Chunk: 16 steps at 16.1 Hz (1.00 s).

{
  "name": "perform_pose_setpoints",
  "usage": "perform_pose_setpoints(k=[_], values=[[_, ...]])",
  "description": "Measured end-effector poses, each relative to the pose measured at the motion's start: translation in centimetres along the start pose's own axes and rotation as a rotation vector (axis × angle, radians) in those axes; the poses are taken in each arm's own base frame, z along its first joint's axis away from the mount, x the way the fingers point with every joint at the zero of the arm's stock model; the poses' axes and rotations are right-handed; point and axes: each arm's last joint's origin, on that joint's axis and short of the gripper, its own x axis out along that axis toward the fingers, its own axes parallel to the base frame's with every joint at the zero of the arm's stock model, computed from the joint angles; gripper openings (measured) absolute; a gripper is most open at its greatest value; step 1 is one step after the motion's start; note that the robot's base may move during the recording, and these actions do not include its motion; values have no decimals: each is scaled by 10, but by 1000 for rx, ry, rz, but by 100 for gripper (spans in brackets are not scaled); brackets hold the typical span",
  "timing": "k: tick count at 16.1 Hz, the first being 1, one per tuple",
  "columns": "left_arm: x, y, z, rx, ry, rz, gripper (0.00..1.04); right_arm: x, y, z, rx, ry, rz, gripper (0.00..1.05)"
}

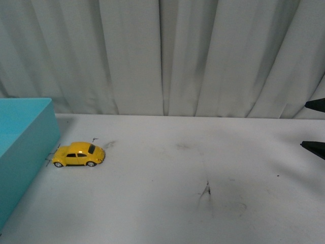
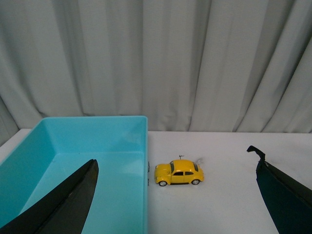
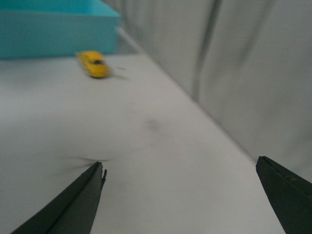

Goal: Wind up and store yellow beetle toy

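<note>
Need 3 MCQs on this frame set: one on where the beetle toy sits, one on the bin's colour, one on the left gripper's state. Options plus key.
1. Where is the yellow beetle toy?
A) inside the bin
B) on the table, just beside the bin
C) balanced on the bin's rim

2. What colour is the bin?
A) red
B) black
C) light blue

3. How is the left gripper?
A) open, holding nothing
B) shut on the toy
C) shut on the bin's rim

Key:
1 B: the toy stands on its wheels on the white table, next to the bin's wall.
2 C: its walls and floor show light blue.
3 A: its fingers are spread wide and touch nothing.
</note>
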Motion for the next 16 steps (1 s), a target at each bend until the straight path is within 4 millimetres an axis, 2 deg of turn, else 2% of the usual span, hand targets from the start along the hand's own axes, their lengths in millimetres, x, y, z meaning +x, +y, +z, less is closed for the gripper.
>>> perform_pose_setpoints(k=[1,2,3,5,6,8,10,13,14,16], values=[[0,0,0,0,0,1,98,7,5,1,-51,75,-152,92],[0,0,0,0,0,-2,98,16,30,4,29,178,-429,79],[0,0,0,0,0,-1,98,16,59,15,142,181,-660,66],[0,0,0,0,0,0,98,-4,78,71,176,-5,-1020,43],[0,0,0,0,0,0,98,-12,89,84,194,-51,-1087,32],[0,0,0,0,0,0,98,-16,119,71,300,26,-1079,7],[0,0,0,0,0,0,98,-17,127,73,308,25,-1070,2],[0,0,0,0,0,0,98,-26,142,98,272,-34,-1089,2],[0,0,0,0,0,0,98,-24,150,102,273,-37,-1095,2],[0,0,0,0,0,0,98,-27,167,96,301,7,-1072,2]])
